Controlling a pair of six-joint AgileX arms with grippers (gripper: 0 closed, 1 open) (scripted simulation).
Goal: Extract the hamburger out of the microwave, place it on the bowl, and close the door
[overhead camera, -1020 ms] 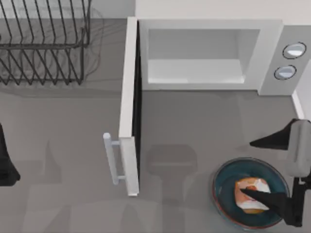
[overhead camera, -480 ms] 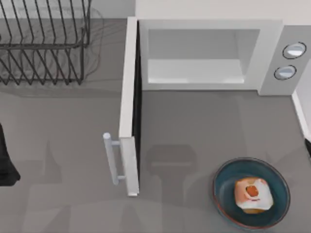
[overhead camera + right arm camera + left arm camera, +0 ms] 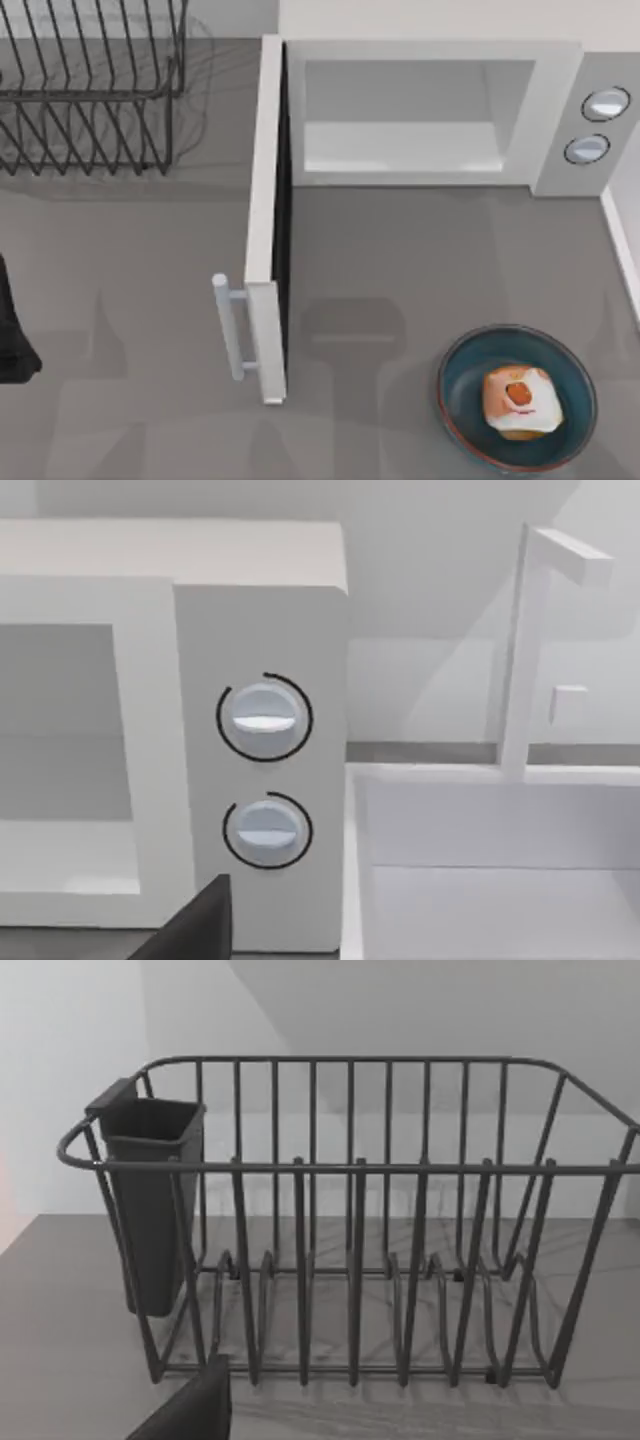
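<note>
The hamburger (image 3: 518, 400), an orange-and-white lump, lies inside the teal bowl (image 3: 453, 400) at the front right of the table. The white microwave (image 3: 555, 110) stands at the back with its pale cavity bare. Its door (image 3: 264, 200) stands open, swung out toward the front, with the bar handle (image 3: 230, 325) on its left face. My left arm (image 3: 10, 340) is parked at the left edge. A dark part of the left gripper (image 3: 190, 1412) shows in the left wrist view. In the right wrist view a dark part of the right gripper (image 3: 195, 927) faces the microwave's two knobs (image 3: 265, 720).
A black wire dish rack (image 3: 90, 90) with a dark cup holder (image 3: 150, 1200) stands at the back left. A white tray-like unit (image 3: 480, 880) sits right of the microwave, and its edge (image 3: 620, 240) runs along the table's right side.
My right gripper, which hung open over the bowl a second ago, has pulled away off the right edge. The hamburger stays in the bowl.
</note>
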